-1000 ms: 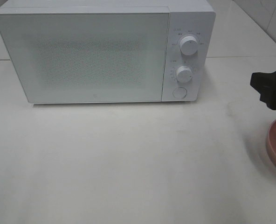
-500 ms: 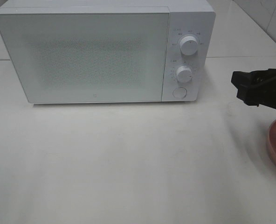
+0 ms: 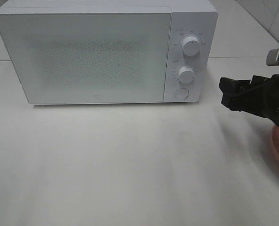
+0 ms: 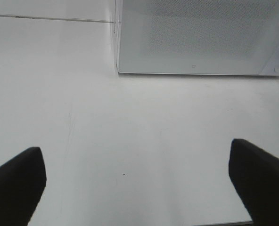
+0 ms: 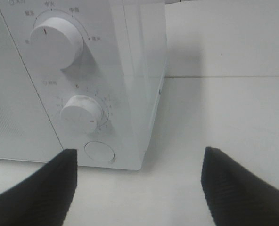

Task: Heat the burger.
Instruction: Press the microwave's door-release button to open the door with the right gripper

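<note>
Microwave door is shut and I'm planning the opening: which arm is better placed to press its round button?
Right, probably. The right claw, open, hangs near the microwave's control side, the button in its wrist view. The left claw faces the door's far lower corner.

The left tool (image 4: pixel 136 153) stands wide open, its two dark fingers (image 4: pixel 16 188) far apart with nothing between them, above a bare white desk (image 4: pixel 130 117). Ahead of the tool a white microwave (image 4: pixel 130 56) sits on the desk, its dotted door (image 4: pixel 201 33) shut and facing the tool. A tiny dark speck (image 4: pixel 124 174) lies on the desk between the fingers. A thin seam (image 4: pixel 50 19) crosses the desk beside the microwave.
</note>
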Available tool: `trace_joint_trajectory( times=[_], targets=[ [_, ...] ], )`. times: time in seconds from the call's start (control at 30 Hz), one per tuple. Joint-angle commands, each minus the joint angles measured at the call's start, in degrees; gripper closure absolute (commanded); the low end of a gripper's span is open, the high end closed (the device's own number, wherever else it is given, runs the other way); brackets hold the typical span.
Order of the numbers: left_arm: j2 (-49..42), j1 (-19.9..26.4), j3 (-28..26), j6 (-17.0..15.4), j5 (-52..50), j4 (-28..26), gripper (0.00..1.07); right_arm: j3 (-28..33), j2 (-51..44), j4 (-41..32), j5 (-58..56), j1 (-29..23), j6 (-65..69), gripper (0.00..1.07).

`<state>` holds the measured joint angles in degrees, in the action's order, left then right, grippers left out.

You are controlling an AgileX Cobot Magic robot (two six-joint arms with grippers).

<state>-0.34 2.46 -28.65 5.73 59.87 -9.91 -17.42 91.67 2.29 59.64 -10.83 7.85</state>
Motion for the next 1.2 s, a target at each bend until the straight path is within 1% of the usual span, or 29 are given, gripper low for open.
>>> trace_joint_trajectory(
  times=[0.03,0.07,0.1,0.13,0.17,0.2,0.3,0.4,0.43,0.47,0.5,0.53,0.57,0.6,0.63,0.67,0.7,0.77,0.8,0.87,1.2],
  targets=[
    [-1.38,-0.17,0.29,-0.06,-0.57,-0.40,0.09,0.00,2.58,-4.07,3.04,-2.69,-0.40,0.35],
    [-1.38,-0.17,0.29,-0.06,-0.57,-0.40,0.09,0.00,3.78,-7.96,3.38,-4.76,-1.32,0.35],
    [-1.38,-0.17,0.29,-0.06,-0.57,-0.40,0.09,0.00,3.78,-7.96,3.38,-4.76,-1.32,0.35],
    [-1.38,-0.17,0.29,-0.06,-0.57,-0.40,0.09,0.00,4.70,-12.03,4.35,-6.99,-3.38,0.35],
    [-1.38,-0.17,0.29,-0.06,-0.57,-0.40,0.09,0.00,5.10,-13.52,4.93,-8.19,-4.24,0.35],
    [-1.38,-0.17,0.29,-0.06,-0.57,-0.40,0.09,0.00,5.10,-13.52,4.93,-8.19,-4.24,0.35],
    [-1.38,-0.17,0.29,-0.06,-0.57,-0.40,0.09,0.00,6.07,-21.89,7.28,-14.04,-8.54,0.35],
    [-1.38,-0.17,0.29,-0.06,-0.57,-0.40,0.09,0.00,6.13,-23.89,7.51,-15.41,-9.57,0.35],
    [-1.38,-0.17,0.29,-0.06,-0.57,-0.40,0.09,0.00,6.13,-27.44,7.62,-18.11,-11.57,0.35],
    [-1.38,-0.17,0.29,-0.06,-0.57,-0.40,0.09,0.00,6.13,-28.82,7.62,-19.31,-12.43,0.35],
    [-1.38,-0.17,0.29,-0.06,-0.57,-0.40,0.09,0.00,6.13,-28.82,7.62,-19.31,-12.43,0.35],
    [-1.38,-0.17,0.29,-0.06,-0.57,-0.40,0.09,-0.11,6.13,-32.26,7.62,-21.49,-14.38,0.35],
    [-1.38,-0.17,0.29,-0.06,-0.57,-0.40,0.09,-0.06,6.13,-33.80,7.62,-22.46,-15.24,0.35],
    [-1.38,-0.17,0.29,-0.06,-0.57,-0.40,0.09,-0.06,6.13,-33.80,7.62,-22.46,-15.24,0.35],
    [-1.38,-0.17,0.29,-0.06,-0.57,-0.40,0.09,-0.06,6.13,-37.53,7.62,-24.69,-16.44,0.35],
    [-1.38,-0.17,0.29,-0.06,-0.57,-0.40,0.09,-0.06,6.13,-39.36,7.62,-25.73,-16.62,0.35],
    [-1.38,-0.17,0.29,-0.06,-0.57,-0.40,0.09,-0.06,6.13,-39.36,7.62,-25.73,-16.62,0.35],
    [-1.38,-0.17,0.29,-0.06,-0.57,-0.40,0.09,-0.06,6.13,-43.66,7.62,-29.22,-17.02,0.35],
    [-1.38,-0.17,0.29,-0.06,-0.57,-0.40,0.09,-0.06,6.13,-43.66,7.62,-29.22,-17.02,0.35],
    [-1.38,-0.17,0.29,-0.06,-0.57,-0.40,0.09,-0.06,6.19,-44.06,7.62,-30.94,-18.28,0.35],
    [-1.38,-0.17,0.29,-0.06,-0.57,-0.40,0.09,-0.06,6.36,-44.00,7.39,-33.40,-17.99,0.35]
  ],
)
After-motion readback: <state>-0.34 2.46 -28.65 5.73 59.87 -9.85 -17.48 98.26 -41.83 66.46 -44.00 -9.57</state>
